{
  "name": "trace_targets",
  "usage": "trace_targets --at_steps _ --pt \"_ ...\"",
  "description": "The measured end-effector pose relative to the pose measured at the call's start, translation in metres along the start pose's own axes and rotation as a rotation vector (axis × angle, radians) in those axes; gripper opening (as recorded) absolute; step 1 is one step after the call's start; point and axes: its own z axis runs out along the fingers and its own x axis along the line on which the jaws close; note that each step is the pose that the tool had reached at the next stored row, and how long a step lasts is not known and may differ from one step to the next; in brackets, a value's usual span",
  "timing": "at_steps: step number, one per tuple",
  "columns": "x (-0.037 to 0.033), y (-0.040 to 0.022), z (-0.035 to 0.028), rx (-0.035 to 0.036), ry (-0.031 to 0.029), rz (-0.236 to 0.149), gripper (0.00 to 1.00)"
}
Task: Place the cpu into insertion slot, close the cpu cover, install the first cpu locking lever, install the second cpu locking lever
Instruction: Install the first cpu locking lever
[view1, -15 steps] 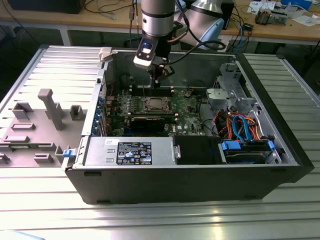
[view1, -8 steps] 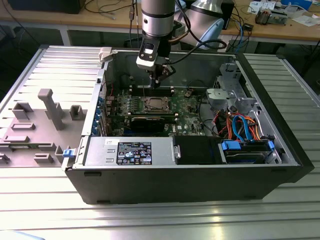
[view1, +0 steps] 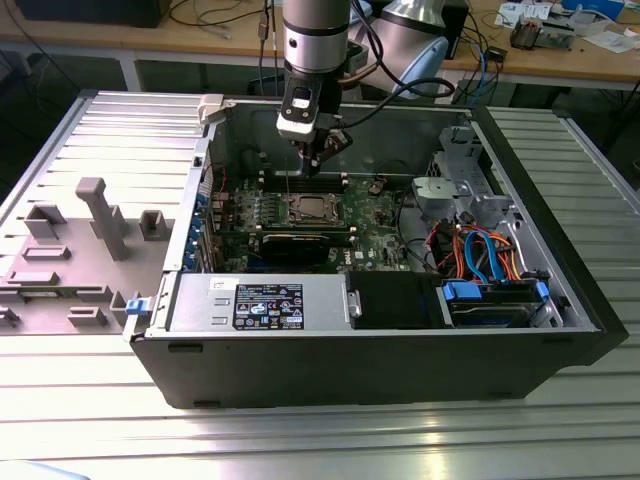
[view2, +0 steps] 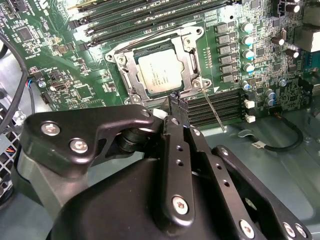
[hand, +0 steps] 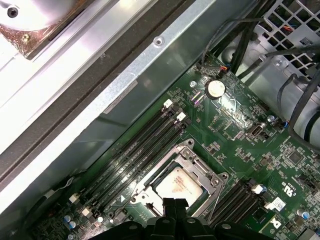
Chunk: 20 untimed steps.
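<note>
The claw (view2: 177, 102) hung with its fingertips pressed together and nothing between them, just above the edge of the insertion slot (view2: 120, 61) near the middle of the green board (view2: 65, 75). Just beyond the tips, the cpu (view2: 159, 70) sat in the slot, and the cpu cover (view2: 191, 59) appeared to lie flat around it. A thin locking lever (view2: 212, 111) angled out free beside the slot, apparently unlatched. Being thin and probably springy, it could slip off the closed tips and snap back. A descent off line could scrape the cpu's top or press the cover askew. Farther on, the memory slots (view2: 150, 15) lay close enough to be knocked.
</note>
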Motion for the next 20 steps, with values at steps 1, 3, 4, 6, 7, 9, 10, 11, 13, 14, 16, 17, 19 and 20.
trace_targets --at_steps 1,3,4,6,7,9,10,11,13,14,16,17,19,20 --pt "0.0000 0.0000 0.0000 0.0000 0.0001 0.000 0.11" --pt "0.0000 0.0000 0.0000 0.0000 0.0001 0.000 0.11" --pt "0.0000 0.0000 0.0000 0.0000 0.0000 0.000 0.11" --pt "0.0000 0.0000 0.0000 -0.0001 0.0000 0.000 0.11" --pt "0.0000 0.0000 0.0000 -0.0001 0.0000 0.000 0.11" --pt "0.0000 0.0000 0.0000 0.0000 0.0000 0.000 0.11" --pt "0.0000 0.0000 0.0000 0.0000 0.0001 0.000 0.11" --pt "0.0000 0.0000 0.0000 0.0000 0.0000 0.000 0.11" --pt "0.0001 0.0000 0.0000 -0.0001 0.0006 -0.013 0.11" --pt "0.0000 0.0000 0.0000 -0.0001 0.0009 -0.022 0.11" --pt "0.0000 0.0000 0.0001 -0.0005 0.0033 -0.078 0.11" --pt "0.0000 0.0000 0.0001 -0.0006 0.0042 -0.102 0.11" --pt "0.0000 0.0000 0.0001 -0.0006 0.0056 -0.137 0.11" --pt "0.0000 0.0000 0.0001 -0.0007 0.0063 -0.153 0.11"
